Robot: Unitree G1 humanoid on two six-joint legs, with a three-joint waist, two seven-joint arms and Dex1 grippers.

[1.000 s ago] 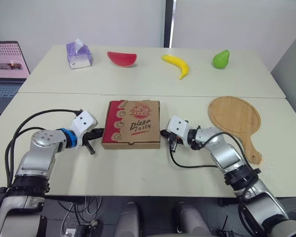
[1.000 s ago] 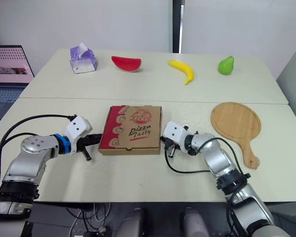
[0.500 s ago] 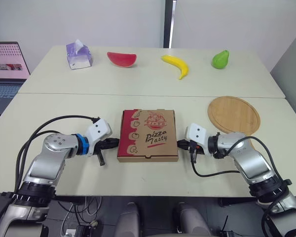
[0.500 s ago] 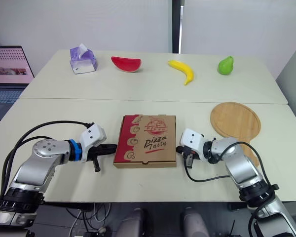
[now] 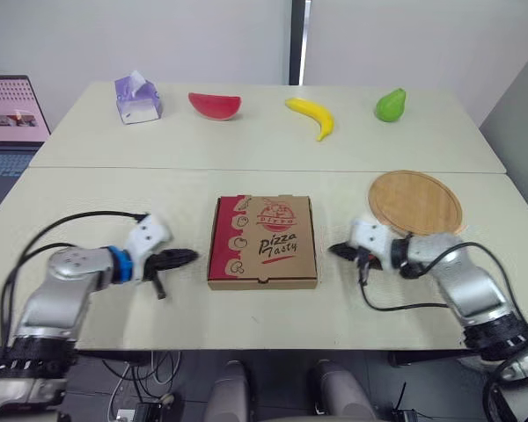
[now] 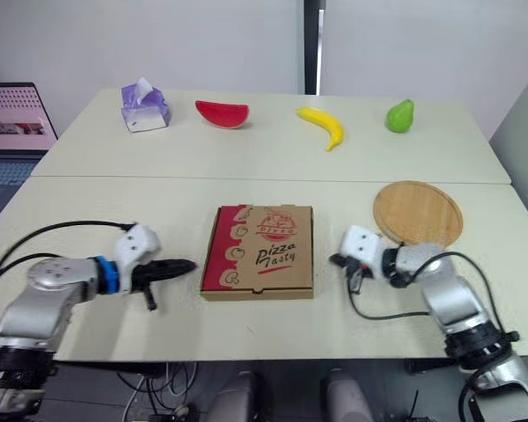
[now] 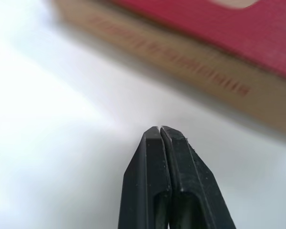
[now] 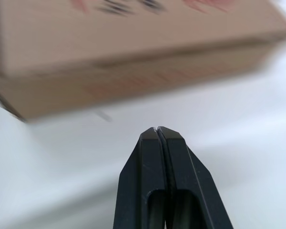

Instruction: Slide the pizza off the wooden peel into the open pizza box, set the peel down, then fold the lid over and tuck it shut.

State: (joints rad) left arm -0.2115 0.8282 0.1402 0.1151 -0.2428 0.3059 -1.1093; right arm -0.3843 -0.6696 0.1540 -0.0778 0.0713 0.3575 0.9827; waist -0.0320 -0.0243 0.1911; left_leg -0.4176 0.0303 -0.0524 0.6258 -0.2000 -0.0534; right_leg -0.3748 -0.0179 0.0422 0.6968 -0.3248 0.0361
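Note:
The closed pizza box (image 5: 263, 240), brown with a red printed lid, lies flat at the middle of the near table. My left gripper (image 5: 188, 256) is shut and empty, a short gap left of the box's red side (image 7: 219, 43). My right gripper (image 5: 333, 251) is shut and empty too, a short gap right of the box's brown side (image 8: 133, 71). The round wooden peel (image 5: 415, 203) lies bare on the table at the right, behind my right arm.
Along the far table sit a purple tissue box (image 5: 138, 97), a red watermelon slice (image 5: 215, 105), a banana (image 5: 310, 116) and a green pear (image 5: 388, 105). A laptop (image 5: 4, 123) stands beyond the left edge. Black cables (image 5: 70, 224) loop beside both arms.
Both grippers have drawn back outward from the box's sides, the left one to the left, the right one to the right. The box has stayed in place since half a second ago.

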